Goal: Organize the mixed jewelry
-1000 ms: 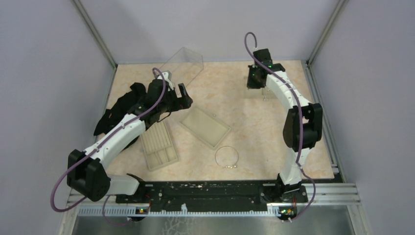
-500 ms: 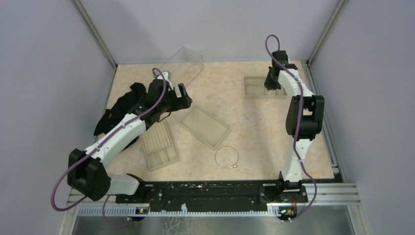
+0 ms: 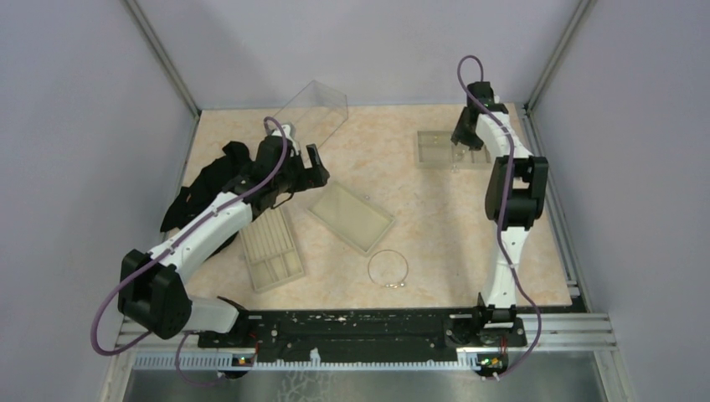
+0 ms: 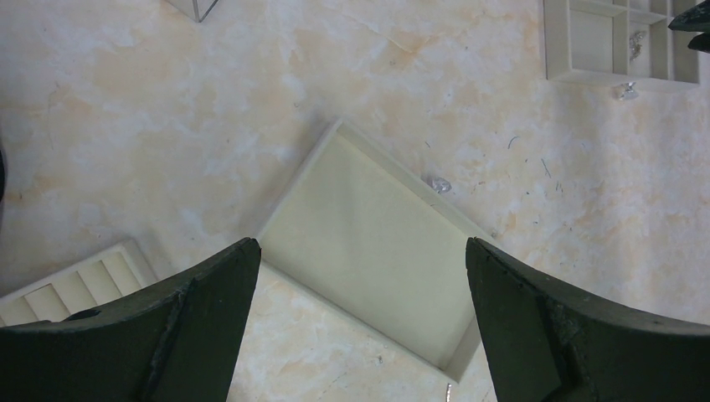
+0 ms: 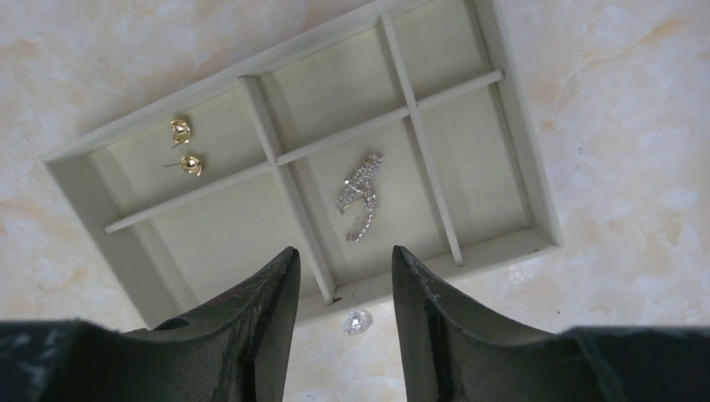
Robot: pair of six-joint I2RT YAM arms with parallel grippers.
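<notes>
Your right gripper (image 5: 343,272), shut a moment ago, now hangs half open and empty over the compartmented tray (image 5: 469,261), where the sparkling silver piece (image 5: 360,197) lies in a middle cell, seemingly delivered, while the wire hoop (image 3: 388,269) waits well apart from it.

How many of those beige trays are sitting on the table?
3. A ridged tray at the left, a flat tray in the middle, and a divided tray at the far right. The black cloth could hide more.
</notes>
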